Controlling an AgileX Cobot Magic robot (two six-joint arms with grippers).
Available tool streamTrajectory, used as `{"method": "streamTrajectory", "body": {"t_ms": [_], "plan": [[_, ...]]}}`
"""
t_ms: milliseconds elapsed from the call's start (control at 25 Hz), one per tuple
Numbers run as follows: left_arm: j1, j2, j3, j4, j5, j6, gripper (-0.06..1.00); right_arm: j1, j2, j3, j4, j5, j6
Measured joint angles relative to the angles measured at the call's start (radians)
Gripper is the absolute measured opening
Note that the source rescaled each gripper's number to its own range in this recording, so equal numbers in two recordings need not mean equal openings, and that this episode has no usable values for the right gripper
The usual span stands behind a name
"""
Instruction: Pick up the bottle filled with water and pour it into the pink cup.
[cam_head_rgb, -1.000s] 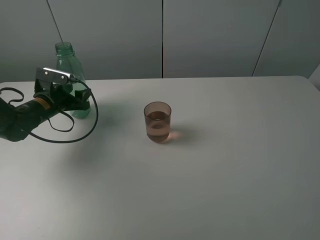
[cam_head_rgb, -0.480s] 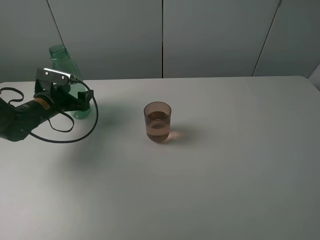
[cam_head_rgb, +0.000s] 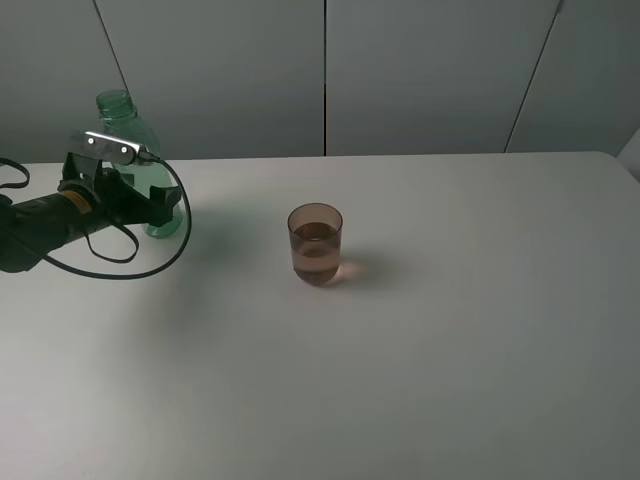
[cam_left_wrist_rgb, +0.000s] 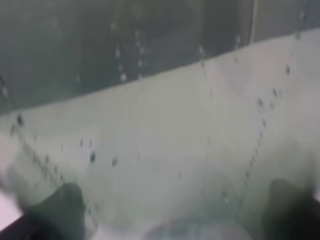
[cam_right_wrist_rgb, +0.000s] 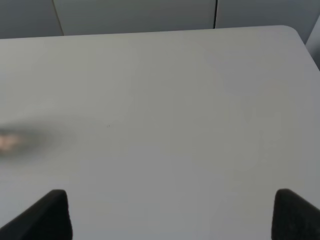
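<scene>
I see the white surface (cam_head_rgb: 450, 350) carrying everything. Left arm reaches in low from the left edge; its gripper (cam_head_rgb: 150, 202) sits at the bottle (cam_head_rgb: 128, 135), which stands upright at far left near the back edge. The left wrist view is filled by wet green plastic between the fingertips (cam_left_wrist_rgb: 57, 207); I cannot tell if it is clamped. Right gripper (cam_right_wrist_rgb: 170, 215) is spread apart over bare surface. Cup (cam_head_rgb: 316, 245), partly filled, stands mid-surface, well apart from the bottle.
</scene>
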Motion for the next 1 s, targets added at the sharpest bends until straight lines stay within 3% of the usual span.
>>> {"method": "streamTrajectory", "body": {"t_ms": [240, 360, 520, 600, 840, 1000], "plan": [[0.000, -0.110, 0.060, -0.008, 0.238, -0.006, 1.00, 0.000, 0.000, 0.000, 0.000, 0.000, 0.000], [0.000, -0.178, 0.062, -0.026, 0.433, -0.006, 1.00, 0.000, 0.000, 0.000, 0.000, 0.000, 0.000], [0.000, -0.306, 0.064, -0.054, 0.774, -0.018, 1.00, 0.000, 0.000, 0.000, 0.000, 0.000, 0.000], [0.000, -0.399, 0.064, -0.081, 0.932, -0.025, 1.00, 0.000, 0.000, 0.000, 0.000, 0.000, 0.000], [0.000, -0.768, 0.022, -0.198, 1.275, -0.027, 1.00, 0.000, 0.000, 0.000, 0.000, 0.000, 0.000], [0.031, -0.971, 0.012, -0.308, 1.517, 0.056, 1.00, 0.000, 0.000, 0.000, 0.000, 0.000, 0.000]]}}
